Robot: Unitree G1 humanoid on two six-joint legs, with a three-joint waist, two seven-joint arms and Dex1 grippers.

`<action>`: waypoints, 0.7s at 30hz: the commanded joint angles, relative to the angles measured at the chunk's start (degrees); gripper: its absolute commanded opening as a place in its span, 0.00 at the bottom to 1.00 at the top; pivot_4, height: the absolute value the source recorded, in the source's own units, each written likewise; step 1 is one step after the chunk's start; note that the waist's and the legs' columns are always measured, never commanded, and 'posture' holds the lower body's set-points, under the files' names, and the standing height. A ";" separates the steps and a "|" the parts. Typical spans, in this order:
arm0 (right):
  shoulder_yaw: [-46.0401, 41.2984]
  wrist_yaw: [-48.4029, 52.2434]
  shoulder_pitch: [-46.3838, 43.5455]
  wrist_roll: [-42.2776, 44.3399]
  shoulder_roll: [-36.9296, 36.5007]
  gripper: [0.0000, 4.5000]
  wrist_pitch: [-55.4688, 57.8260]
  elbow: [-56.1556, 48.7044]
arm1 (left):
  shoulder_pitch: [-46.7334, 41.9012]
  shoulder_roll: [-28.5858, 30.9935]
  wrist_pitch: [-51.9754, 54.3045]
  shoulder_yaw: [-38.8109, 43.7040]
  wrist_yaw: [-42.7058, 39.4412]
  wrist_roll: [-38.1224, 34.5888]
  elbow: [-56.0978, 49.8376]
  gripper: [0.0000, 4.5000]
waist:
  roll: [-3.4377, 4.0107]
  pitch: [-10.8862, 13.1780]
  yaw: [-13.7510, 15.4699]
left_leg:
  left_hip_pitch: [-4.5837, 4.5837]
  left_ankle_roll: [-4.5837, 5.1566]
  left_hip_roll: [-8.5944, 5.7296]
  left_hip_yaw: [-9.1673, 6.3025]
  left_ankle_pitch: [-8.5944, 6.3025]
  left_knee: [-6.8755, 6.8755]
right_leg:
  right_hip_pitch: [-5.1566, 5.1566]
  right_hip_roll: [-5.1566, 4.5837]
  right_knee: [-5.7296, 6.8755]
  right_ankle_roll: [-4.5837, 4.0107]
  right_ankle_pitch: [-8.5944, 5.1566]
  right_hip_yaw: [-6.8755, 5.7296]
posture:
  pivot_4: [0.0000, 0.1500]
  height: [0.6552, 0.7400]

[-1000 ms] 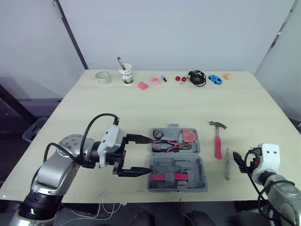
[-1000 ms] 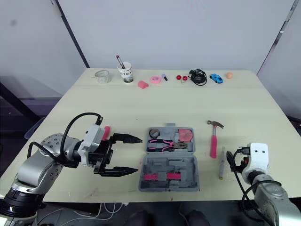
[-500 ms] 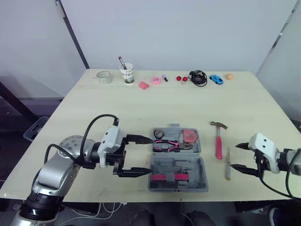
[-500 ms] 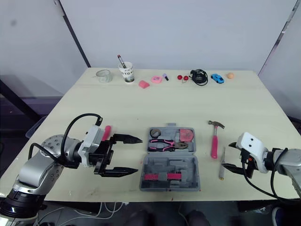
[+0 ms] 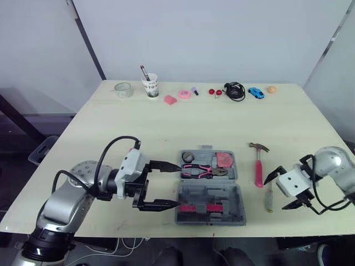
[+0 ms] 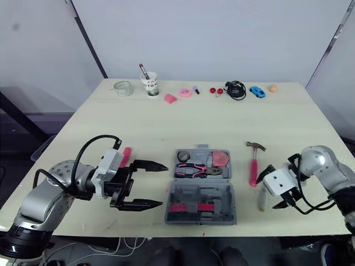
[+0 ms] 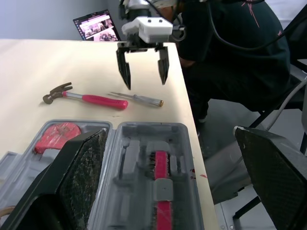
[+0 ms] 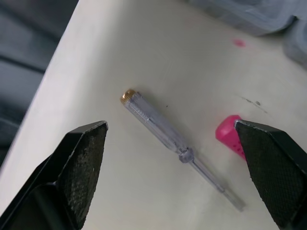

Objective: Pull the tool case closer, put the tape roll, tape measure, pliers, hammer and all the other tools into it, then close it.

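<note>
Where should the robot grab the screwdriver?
Grip the screwdriver by its clear handle, coming straight down from above. It lies flat on the table, so the open right gripper can close across the thick handle; the thin shaft lies close to the hammer.

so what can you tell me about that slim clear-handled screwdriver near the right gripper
The slim clear-handled screwdriver has a see-through, plastic-looking handle with a brass-coloured cap, a small collar, and a thin metal shaft. It lies flat on the pale wooden table close to the front edge, cap end nearest that edge. It lies roughly parallel to the pink-handled hammer, on the hammer's right, close but apart. Nothing grips it: the right gripper hangs over it, open, one finger on either side.
</note>
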 commanded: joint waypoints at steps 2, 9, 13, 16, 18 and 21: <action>4.27 -1.55 -6.92 -7.50 2.64 0.99 -11.64 10.14 | 0.10 2.01 -0.91 1.81 -3.45 -1.73 -0.31 1.00 | 0.00 0.00 -0.07 | 0.02 0.00 0.01 0.00 0.00 0.00 | 0.00 0.00 0.01 -0.05 -0.02 0.00 | 1.00 1.00; 8.61 -6.92 -12.68 -14.90 5.81 0.94 -20.27 21.42 | 1.34 3.24 -4.09 3.88 -7.64 -1.56 2.67 1.00 | 0.02 0.01 -0.06 | 0.04 -0.02 0.02 0.03 0.02 0.01 | 0.00 -0.01 0.04 -0.09 -0.04 0.00 | 1.00 1.00; 10.14 -9.54 -13.62 -17.54 6.76 0.60 -23.10 24.31 | 1.75 3.25 -4.75 4.09 -7.68 -1.00 3.05 1.00 | 0.03 0.02 -0.04 | 0.05 -0.03 0.02 0.05 0.02 0.05 | 0.02 -0.02 0.06 -0.10 -0.05 0.01 | 1.00 1.00; 10.61 -10.91 -13.98 -18.58 7.50 0.33 -24.14 25.78 | 2.14 2.98 -4.85 3.93 -7.00 -0.98 2.51 1.00 | 0.04 0.02 -0.08 | 0.05 -0.03 0.02 0.07 0.02 0.05 | 0.00 -0.02 0.09 -0.09 -0.04 0.02 | 1.00 1.00; 10.83 -11.78 -14.02 -19.07 8.03 0.16 -24.37 26.37 | 2.61 2.99 -4.91 4.03 -6.79 -1.01 2.21 1.00 | 0.04 0.02 -0.11 | 0.06 -0.03 0.03 0.06 0.02 0.05 | 0.00 -0.02 0.10 -0.08 -0.03 0.02 | 1.00 1.00; 11.25 -13.65 -14.48 -20.62 8.59 0.01 -24.66 27.39 | 2.89 3.06 -4.94 4.13 -6.59 -1.05 2.05 1.00 | -0.04 -0.02 -0.22 | 0.10 -0.03 0.04 0.07 0.02 0.05 | 0.02 -0.01 0.13 -0.09 -0.03 0.02 | 1.00 1.00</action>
